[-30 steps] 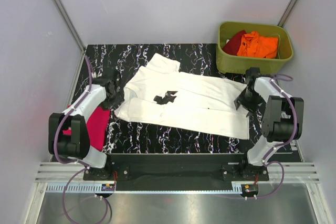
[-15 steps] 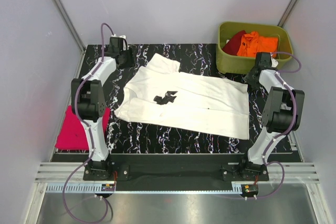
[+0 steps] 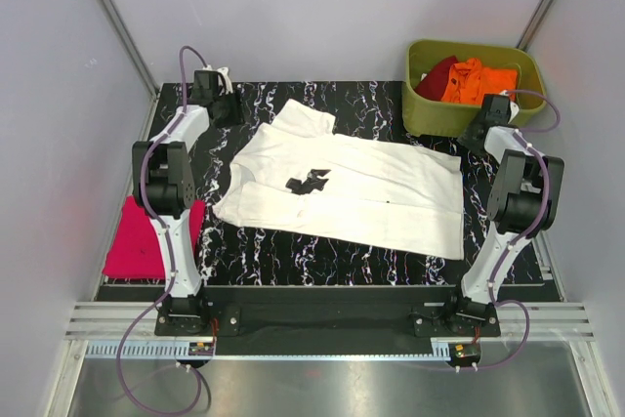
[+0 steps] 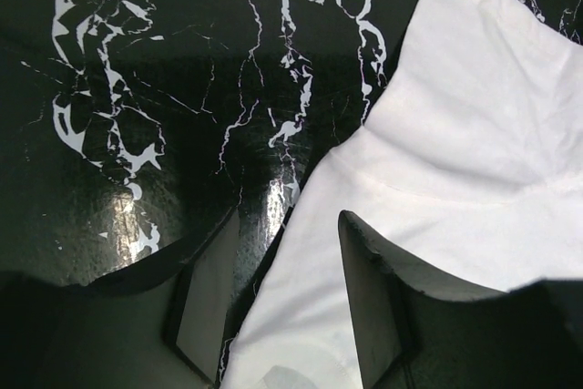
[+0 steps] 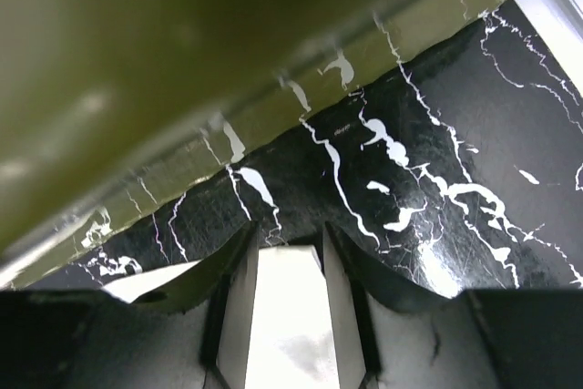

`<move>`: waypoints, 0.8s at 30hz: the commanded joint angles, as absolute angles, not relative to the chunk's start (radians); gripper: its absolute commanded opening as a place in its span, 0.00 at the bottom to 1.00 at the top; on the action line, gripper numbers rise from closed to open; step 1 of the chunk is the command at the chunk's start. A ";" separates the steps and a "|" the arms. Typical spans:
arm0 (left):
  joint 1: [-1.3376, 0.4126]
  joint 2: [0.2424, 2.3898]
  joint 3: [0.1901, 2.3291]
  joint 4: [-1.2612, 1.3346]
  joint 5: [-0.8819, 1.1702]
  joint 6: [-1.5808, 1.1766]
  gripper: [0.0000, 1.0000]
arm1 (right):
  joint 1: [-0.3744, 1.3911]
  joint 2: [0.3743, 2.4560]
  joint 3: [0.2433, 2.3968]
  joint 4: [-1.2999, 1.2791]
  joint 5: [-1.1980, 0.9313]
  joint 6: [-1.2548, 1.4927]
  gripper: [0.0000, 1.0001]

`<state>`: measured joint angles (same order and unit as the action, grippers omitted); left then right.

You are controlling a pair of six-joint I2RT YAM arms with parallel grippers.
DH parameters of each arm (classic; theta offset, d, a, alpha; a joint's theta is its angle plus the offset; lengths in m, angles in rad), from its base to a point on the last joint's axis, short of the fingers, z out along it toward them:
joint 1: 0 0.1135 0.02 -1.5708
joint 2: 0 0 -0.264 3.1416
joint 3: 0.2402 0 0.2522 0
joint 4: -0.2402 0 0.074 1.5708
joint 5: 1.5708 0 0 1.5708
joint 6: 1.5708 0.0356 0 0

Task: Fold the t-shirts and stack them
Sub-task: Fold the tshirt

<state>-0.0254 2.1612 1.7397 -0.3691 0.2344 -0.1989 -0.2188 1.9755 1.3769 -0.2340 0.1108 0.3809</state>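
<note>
Marble tabletop [image 4: 137, 88], white t-shirt [image 4: 455, 134] between left gripper [image 4: 287, 316] jaws, seemingly loose

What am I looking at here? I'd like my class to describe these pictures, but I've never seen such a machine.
These are two robot arms bolted at the near edge of a black marbled table. The wide picture comes from a fixed camera overhead. The two close-ups come from a camera on each wrist, looking past that arm's own fingers. A white t-shirt lies partly folded in the middle. A pink t-shirt lies at the left edge, and an olive tub at the far right holds an orange t-shirt and a dark red t-shirt. The left end effector stands open over the white shirt's far left edge. The right end effector stands open over its far right corner, beside the tub. Neither seems to have pinched the cloth yet.
</note>
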 commanded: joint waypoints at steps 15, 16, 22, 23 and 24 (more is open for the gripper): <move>0.000 2.115 1.689 -0.232 0.383 -0.308 0.52 | -0.299 1.865 1.152 -0.023 -0.126 0.686 0.60; 0.000 2.115 1.686 -0.232 0.382 -0.304 0.52 | -0.301 1.876 1.166 -0.067 -0.117 0.672 0.59; 0.023 2.100 1.652 -0.226 0.379 -0.287 0.52 | -0.319 1.951 1.213 -0.159 -0.138 0.646 0.52; 0.026 2.100 1.646 -0.225 0.380 -0.288 0.52 | -0.319 1.956 1.210 -0.158 -0.135 0.643 0.52; 0.026 2.100 1.644 -0.225 0.385 -0.288 0.52 | -0.319 1.957 1.203 -0.153 -0.135 0.641 0.50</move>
